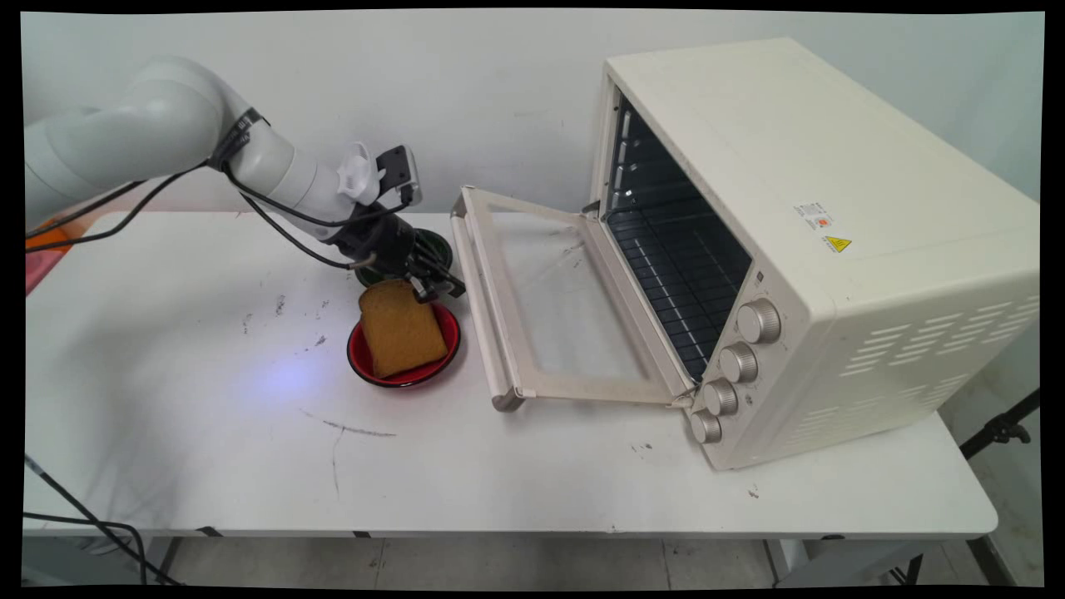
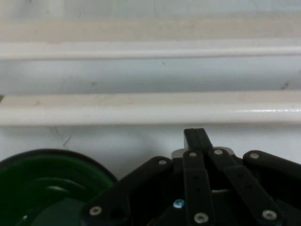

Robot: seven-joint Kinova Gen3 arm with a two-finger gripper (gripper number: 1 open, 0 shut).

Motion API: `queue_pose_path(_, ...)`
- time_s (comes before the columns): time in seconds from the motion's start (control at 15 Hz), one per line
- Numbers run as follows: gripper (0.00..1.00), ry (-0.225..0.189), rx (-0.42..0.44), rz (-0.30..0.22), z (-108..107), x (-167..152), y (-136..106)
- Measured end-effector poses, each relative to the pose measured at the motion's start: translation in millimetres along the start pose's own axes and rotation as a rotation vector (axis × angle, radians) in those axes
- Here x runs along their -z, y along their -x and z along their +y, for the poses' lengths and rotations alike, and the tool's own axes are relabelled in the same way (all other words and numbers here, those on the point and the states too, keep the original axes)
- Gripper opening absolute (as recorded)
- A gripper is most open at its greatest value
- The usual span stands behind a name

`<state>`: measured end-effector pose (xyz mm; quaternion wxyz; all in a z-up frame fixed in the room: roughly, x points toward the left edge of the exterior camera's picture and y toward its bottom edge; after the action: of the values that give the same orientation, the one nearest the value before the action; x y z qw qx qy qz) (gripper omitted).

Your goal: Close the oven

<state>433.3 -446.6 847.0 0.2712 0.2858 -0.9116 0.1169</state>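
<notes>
Your gripper [image 1: 434, 287] sits low over the table [image 1: 208, 433], at the far right corner of the toast [image 1: 401, 329]. In the hand view its fingers [image 2: 197, 141] stand pressed together, side by side with no gap showing between them. In the main view the fingertips are just right of the top corner of the toast, close to the oven door's handle; the hand view shows no toast at all.

The toast leans in a red bowl [image 1: 366, 362], covering most of it, so you see only the bowl's near and left rim and a bit on the right. Behind the gripper stands a green bowl [image 1: 434, 243], mostly hidden by the wrist in the main view and cut off at the lower left corner in the hand view [image 2: 42, 188].

Just right of the bowls, the oven [image 1: 832, 249] has its door [image 1: 549, 299] folded down flat, its handle [image 1: 481, 308] nearest the red bowl. The door's bars fill the hand view ahead of the fingers. You see four knobs [image 1: 758, 321] on the oven's front.
</notes>
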Motion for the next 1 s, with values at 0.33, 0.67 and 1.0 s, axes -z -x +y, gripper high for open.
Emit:
queue_pose_path(0.33,0.00,0.003,-0.010,0.051,3,-5,-3)
queue_pose_path(0.67,0.00,0.008,-0.018,0.104,10,-3,-9)
queue_pose_path(1.0,0.00,-0.002,-0.003,0.162,13,15,-30)
